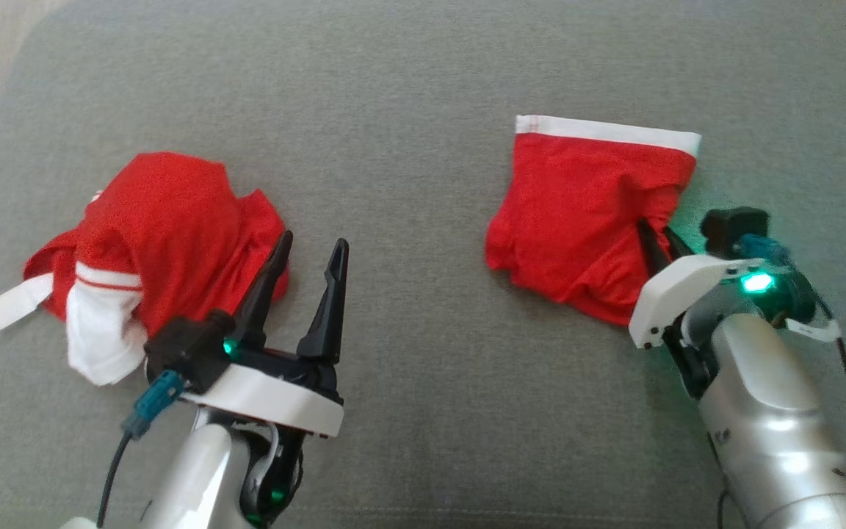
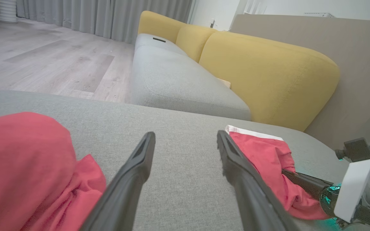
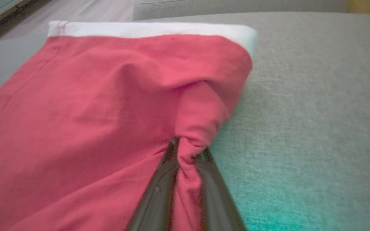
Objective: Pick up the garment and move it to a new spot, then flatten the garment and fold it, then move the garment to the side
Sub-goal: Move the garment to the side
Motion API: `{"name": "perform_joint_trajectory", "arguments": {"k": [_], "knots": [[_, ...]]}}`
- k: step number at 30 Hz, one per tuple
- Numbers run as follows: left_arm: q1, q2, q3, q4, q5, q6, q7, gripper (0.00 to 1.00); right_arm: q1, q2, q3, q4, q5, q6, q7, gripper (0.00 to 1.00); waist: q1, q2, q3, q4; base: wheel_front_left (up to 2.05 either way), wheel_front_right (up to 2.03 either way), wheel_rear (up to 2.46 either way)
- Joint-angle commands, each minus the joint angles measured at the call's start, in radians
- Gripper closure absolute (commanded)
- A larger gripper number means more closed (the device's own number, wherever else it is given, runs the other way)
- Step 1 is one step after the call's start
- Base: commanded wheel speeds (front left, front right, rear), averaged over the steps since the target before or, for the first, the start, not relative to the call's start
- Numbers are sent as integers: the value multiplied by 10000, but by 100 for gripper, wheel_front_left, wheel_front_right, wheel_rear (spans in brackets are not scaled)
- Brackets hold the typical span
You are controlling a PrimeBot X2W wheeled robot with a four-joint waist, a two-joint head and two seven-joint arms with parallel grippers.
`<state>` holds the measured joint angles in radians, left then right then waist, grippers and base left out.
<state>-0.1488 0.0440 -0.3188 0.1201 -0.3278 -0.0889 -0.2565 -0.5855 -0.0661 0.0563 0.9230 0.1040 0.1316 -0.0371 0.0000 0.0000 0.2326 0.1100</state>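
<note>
A red garment (image 1: 577,213) with a white waistband lies on the grey cushion at the right. My right gripper (image 1: 656,235) is shut on a bunched fold at its right edge, and the pinched cloth (image 3: 188,150) shows between the two dark fingers in the right wrist view. The same garment (image 2: 268,157) appears at the right in the left wrist view. My left gripper (image 1: 309,253) stands open above the cushion, its fingers (image 2: 133,173) apart with nothing between them.
A second crumpled red and white garment (image 1: 151,242) lies at the left, just beside my left gripper. The grey cushion (image 1: 408,147) stretches between both garments. Beyond it are a grey sofa seat (image 2: 178,83), yellow backrests (image 2: 268,73) and wooden floor (image 2: 43,61).
</note>
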Motion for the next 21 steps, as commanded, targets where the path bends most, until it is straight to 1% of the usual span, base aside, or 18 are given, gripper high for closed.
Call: {"name": "perform_joint_trajectory", "arguments": {"k": [1, 4, 6, 8, 11, 14, 18, 21], "knots": [[-289, 62, 297, -312, 55, -6, -53, 0, -154, 158, 342, -69, -325, -9, -119, 100, 0, 0, -31, -184, 0, 0, 0], [-303, 62, 337, -347, 103, -24, -53, 0, -390, 43, 532, -75, -1252, -9, -203, 100, 0, 0, -9, -492, 0, 0, 0], [-333, 62, 338, -373, 120, -40, -53, 0, -533, -272, 800, -100, -1656, -9, -146, 100, 0, 0, 24, -680, 0, 0, 0], [-381, 62, 333, -395, 123, -47, -53, 0, -686, -765, 1084, -139, -1890, -9, -8, 100, 0, 0, 93, -839, 0, 0, 0], [-486, 62, 305, -424, 118, -59, -53, 0, -914, -1757, 1696, -181, -2047, -9, 204, 100, 0, 0, 249, -988, 0, 0, 0], [-599, 62, 273, -469, 106, -70, -53, 0, -1124, -2921, 2484, -202, -2034, -9, 410, 100, 0, 0, 454, -1039, 0, 0, 0], [-763, 62, 210, -513, 40, -96, -53, 0, -1374, -4530, 3596, -102, -1803, -9, 603, 100, 0, 0, 767, -945, 0, 0, 0], [-895, 62, 178, -529, -23, -109, -53, 0, -1584, -5527, 4095, -51, -1525, -9, 763, 100, 0, 0, 1017, -791, 0, 0, 0]]}}
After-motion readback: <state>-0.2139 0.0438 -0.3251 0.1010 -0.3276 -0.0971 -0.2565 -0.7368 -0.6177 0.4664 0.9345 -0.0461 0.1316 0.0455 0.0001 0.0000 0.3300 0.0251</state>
